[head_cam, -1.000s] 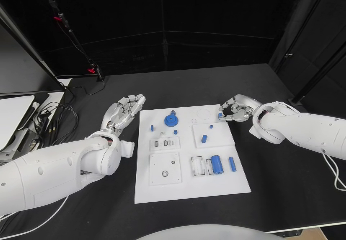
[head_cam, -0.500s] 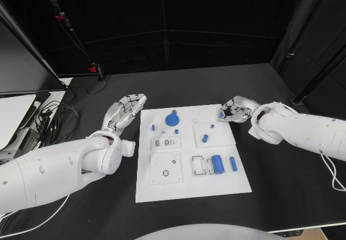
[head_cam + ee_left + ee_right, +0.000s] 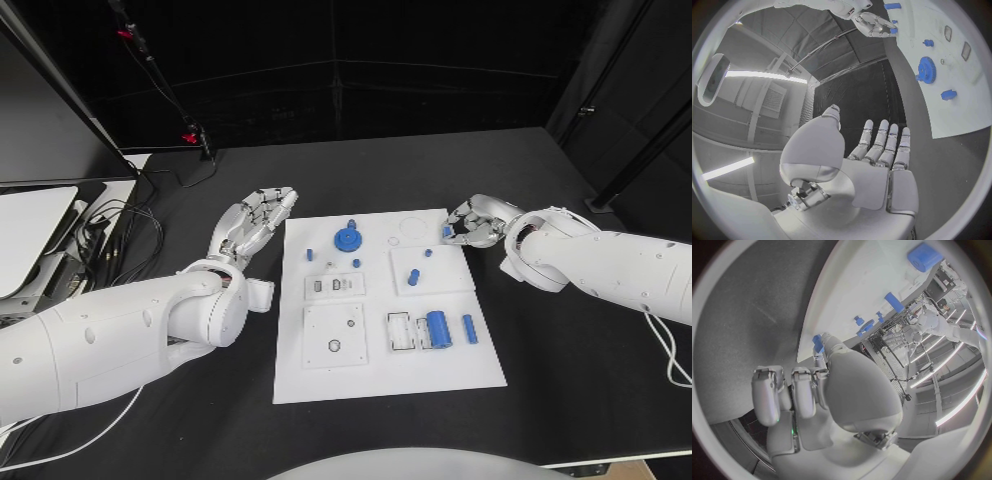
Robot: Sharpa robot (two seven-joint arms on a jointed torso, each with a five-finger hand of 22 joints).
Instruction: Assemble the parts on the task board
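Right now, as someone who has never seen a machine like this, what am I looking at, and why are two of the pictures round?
It is a robot with two white arms, each ending in a silver hand. The square picture comes from a camera on its head, looking down at a black table. The round ones come from fisheye cameras at each wrist, behind that hand, so straight edges bend.

On the table lies a white task board carrying small blue parts: a gear, a cylinder and some little pegs.

The left hand rests beside the board, fingers straight, holding nothing. The right hand sits at the board's far corner with fingers curled in; whether it pinches a small part I cannot tell.
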